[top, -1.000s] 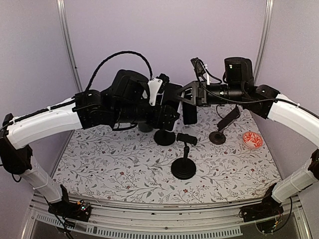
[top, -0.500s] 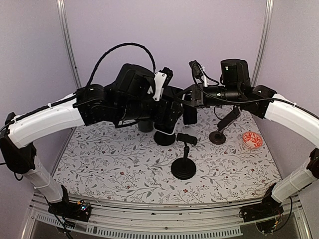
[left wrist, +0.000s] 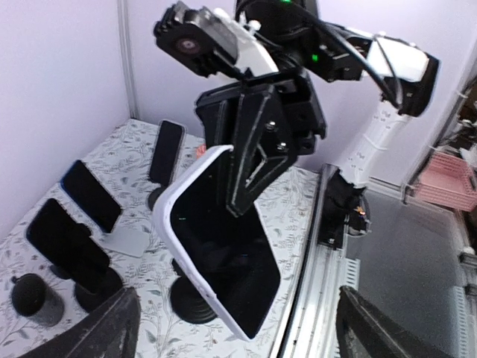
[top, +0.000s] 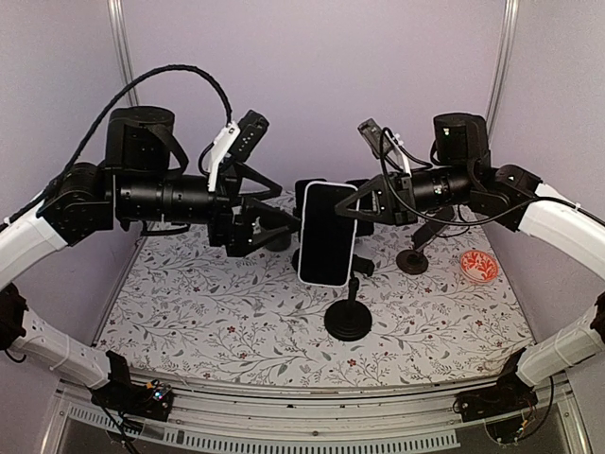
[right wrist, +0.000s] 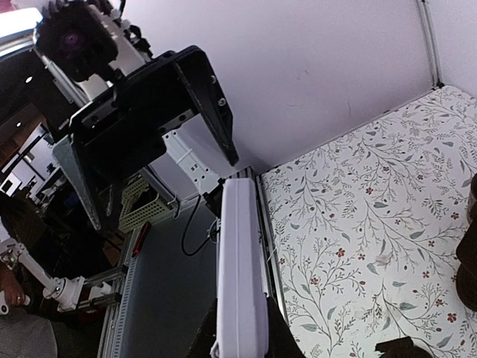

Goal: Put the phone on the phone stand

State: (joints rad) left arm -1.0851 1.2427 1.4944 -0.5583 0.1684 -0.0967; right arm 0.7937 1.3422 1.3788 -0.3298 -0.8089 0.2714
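Pulling back to the left, the left gripper (top: 277, 210) now stands with fingers wide apart and empty, while the right gripper (top: 367, 206) is clamped on the edge of the white-cased phone (top: 327, 233). The phone hangs upright in the air above the black phone stand (top: 348, 322). Lifting looks done; lowering, seating and release remain.

Both arms are up, wrists level, reaching in from the table's left and right edges toward the middle. Left gripper (top: 286, 210): jaws spread wide, gripping nothing. Right gripper (top: 350, 210) faces it, clamped on the phone (top: 327, 235).
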